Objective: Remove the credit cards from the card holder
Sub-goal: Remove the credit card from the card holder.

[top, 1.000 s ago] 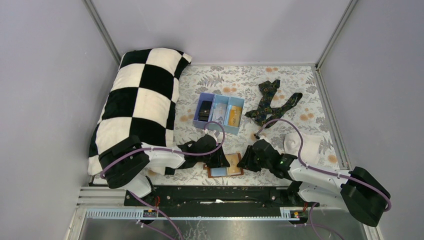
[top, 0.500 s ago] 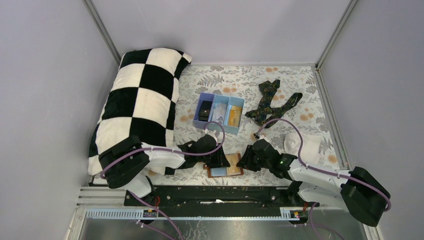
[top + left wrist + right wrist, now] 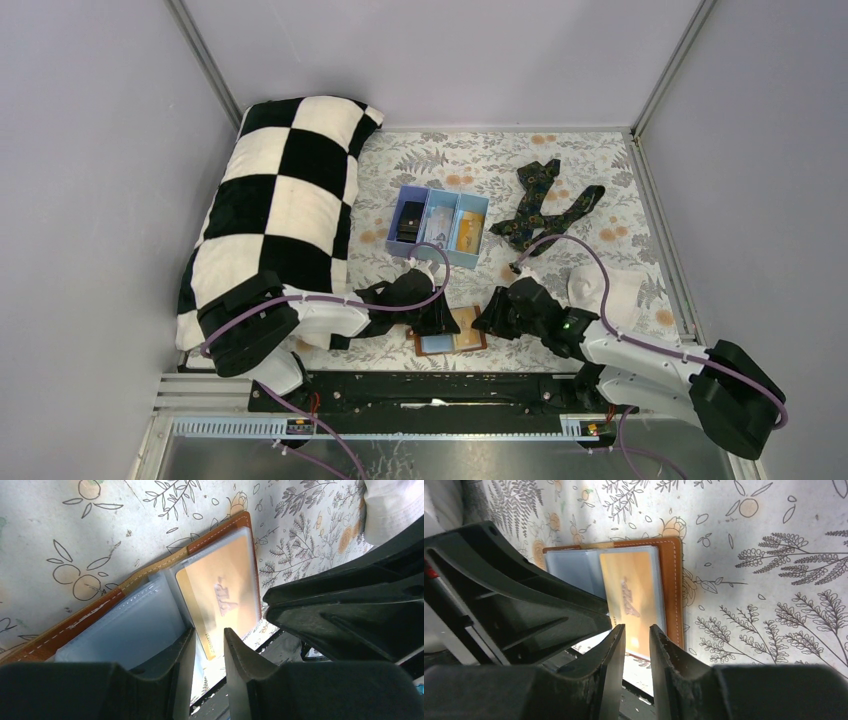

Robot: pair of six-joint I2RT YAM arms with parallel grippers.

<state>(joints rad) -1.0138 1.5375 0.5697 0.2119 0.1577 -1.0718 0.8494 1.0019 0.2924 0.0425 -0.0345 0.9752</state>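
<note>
The brown leather card holder (image 3: pixel 452 342) lies open at the near edge of the floral cloth. It also shows in the left wrist view (image 3: pixel 150 605) and the right wrist view (image 3: pixel 671 580). A gold-orange credit card (image 3: pixel 220 592) sits in its right clear sleeve and also shows in the right wrist view (image 3: pixel 629 597); the left sleeve is pale blue-grey. My left gripper (image 3: pixel 207 647) hovers over the holder's middle, jaws a narrow gap apart, the card's near corner showing between them. My right gripper (image 3: pixel 637 635) is just right of it, jaws also narrowly apart over the card's near edge, holding nothing.
A light blue three-compartment tray (image 3: pixel 478 255) behind the holder holds a black card (image 3: pixel 408 222), a pale card and a gold card. A dark patterned necktie (image 3: pixel 545 205) lies back right, a white cloth (image 3: pixel 612 290) right, a checkered pillow (image 3: pixel 280 200) left. The two grippers are very close together.
My right gripper has edged slightly upward. The left gripper and the holder have not visibly moved.
</note>
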